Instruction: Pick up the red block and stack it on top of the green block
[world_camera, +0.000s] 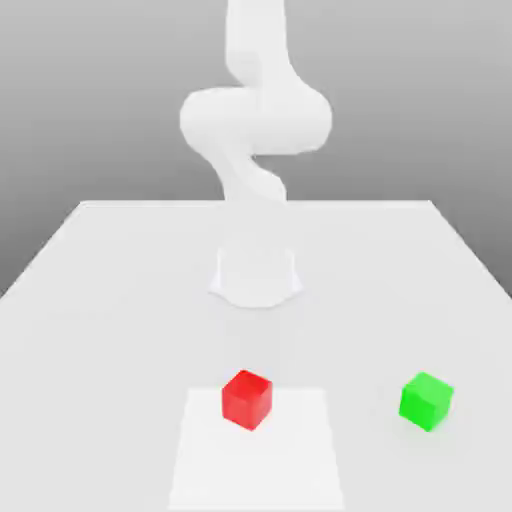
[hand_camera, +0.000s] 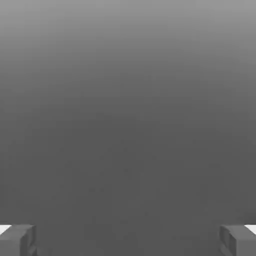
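From the hand view my gripper (hand_camera: 128, 240) has its two fingertips (hand_camera: 17, 240) spread wide, one at each lower corner of the frame, with nothing between them but plain grey backdrop. So I am open, empty-handed, and pointed away from the counter (world_camera: 100, 300). In the exterior view the arm (world_camera: 255, 120) rises from its base at the middle of the counter and folds upward out of the frame.

The red block (world_camera: 247, 398) sits on a paler square patch (world_camera: 300, 460) near the front edge of the counter, straight out from the base. The green block (world_camera: 427, 401) rests well apart from it, toward the exterior view's right, at about the same depth.

I judge the step in hand to be the reach for the red block, barely begun. To do it well I would tip the hand down until the cube shows between the fingertips, centre over it, and turn the wrist so the fingers face two flat sides, since the cube looks slightly rotated. I'd descend straight, keep the fingers wide until they straddle it, and close low enough for a firm hold
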